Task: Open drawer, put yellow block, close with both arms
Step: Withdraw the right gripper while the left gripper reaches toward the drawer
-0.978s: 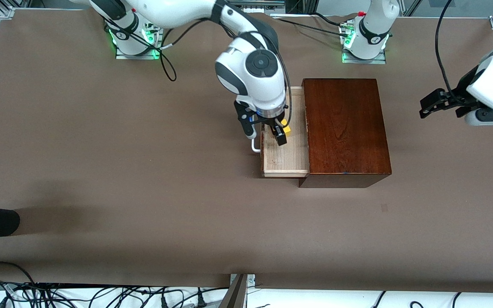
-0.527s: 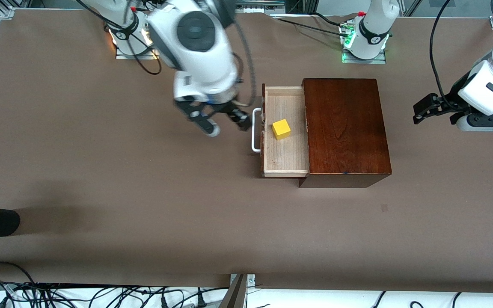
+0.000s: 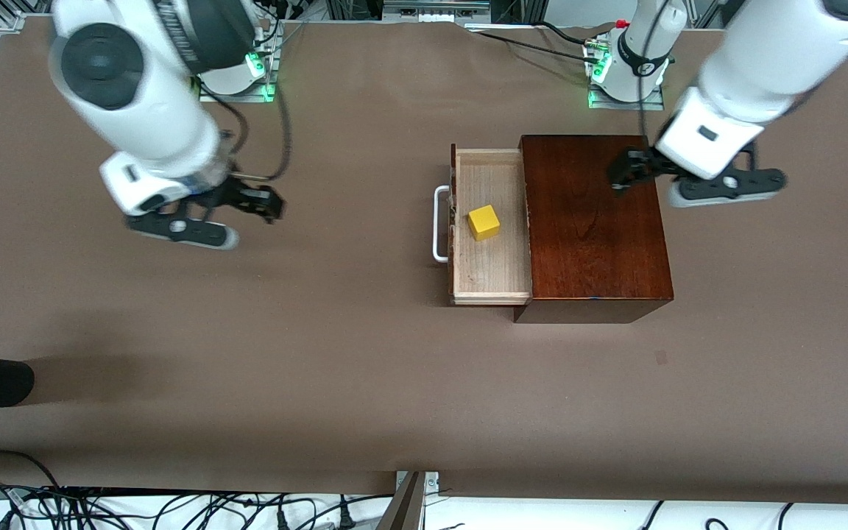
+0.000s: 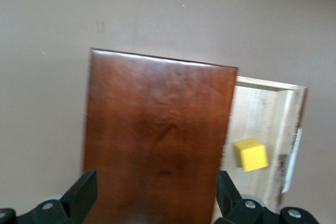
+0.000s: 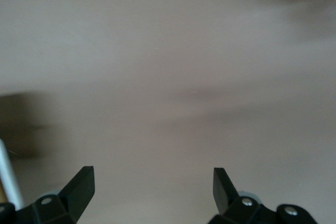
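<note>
Drawer (image 3: 490, 272) pulled out, yellow block (image 3: 483, 221) inside; closing left. My left gripper (image 3: 634, 171) over mahogany box (image 3: 593, 221), right gripper (image 3: 244, 210) over bare table (image 3: 321, 353), both spread, empty.

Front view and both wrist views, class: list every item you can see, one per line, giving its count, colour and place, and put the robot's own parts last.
wooden box: one, dark mahogany, on the table toward the left arm's end.
drawer: one, pale wood tray, pulled open from the box toward the right arm's end.
handle: one, white, on the drawer's front.
yellow block: one, yellow, inside the open drawer.
table: one, brown, under everything.
cables: many, black, along the table's near edge.
right gripper: one, black, jaws open, empty, over bare table.
left gripper: one, black, jaws open, empty, over the box top.
</note>
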You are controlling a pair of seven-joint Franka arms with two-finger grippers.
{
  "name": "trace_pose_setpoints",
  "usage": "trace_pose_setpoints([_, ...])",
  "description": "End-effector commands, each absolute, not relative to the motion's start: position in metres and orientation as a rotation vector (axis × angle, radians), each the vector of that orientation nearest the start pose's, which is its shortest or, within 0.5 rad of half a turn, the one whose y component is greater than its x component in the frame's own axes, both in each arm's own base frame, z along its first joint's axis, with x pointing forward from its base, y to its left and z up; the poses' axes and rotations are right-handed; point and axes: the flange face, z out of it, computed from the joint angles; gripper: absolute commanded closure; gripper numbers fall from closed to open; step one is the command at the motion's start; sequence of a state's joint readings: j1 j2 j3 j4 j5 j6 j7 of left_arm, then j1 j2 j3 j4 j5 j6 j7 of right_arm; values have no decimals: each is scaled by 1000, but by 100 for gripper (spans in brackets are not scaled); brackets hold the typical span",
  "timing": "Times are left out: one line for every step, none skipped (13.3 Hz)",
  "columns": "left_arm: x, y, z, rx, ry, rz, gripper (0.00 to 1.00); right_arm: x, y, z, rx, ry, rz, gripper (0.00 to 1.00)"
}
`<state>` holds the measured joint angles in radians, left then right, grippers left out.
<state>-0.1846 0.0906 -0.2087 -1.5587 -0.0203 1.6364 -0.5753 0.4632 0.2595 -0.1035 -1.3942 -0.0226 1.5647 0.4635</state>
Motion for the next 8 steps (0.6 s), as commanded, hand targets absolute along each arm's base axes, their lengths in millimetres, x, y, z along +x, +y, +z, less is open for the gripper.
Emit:
trace_pose_setpoints([529,-296,569,-3131,-448,114,0,578,161,565,-3205,-85,137,0])
trace_pose_setpoints([520,-323,555,-3103,-531,142,0,583,134,566,-3204,-157,149,0])
trace_pose_setpoints([511,-351,540,-3079,-597,161,0,584,115,570,-3202,-187,149,0])
trace_pose_setpoints([502,-378,531,-3075,-668,143,0,587,99,571,-3203,-204,155,0])
trace_pose_setpoints([492,-404,518,-3063,-743,141,0,588,85,571,-3208,-224,163,0])
trace_pose_setpoints([486,-426,500,-3040,-814,156,0,588,78,571,-3207,-241,176,0])
trace_pose_setpoints([482,-450,483,-3028,-885,158,0,587,69,570,-3207,-230,203,0])
trace_pose_setpoints([479,-473,466,-3011,-951,165,0,585,66,569,-3207,-229,233,0])
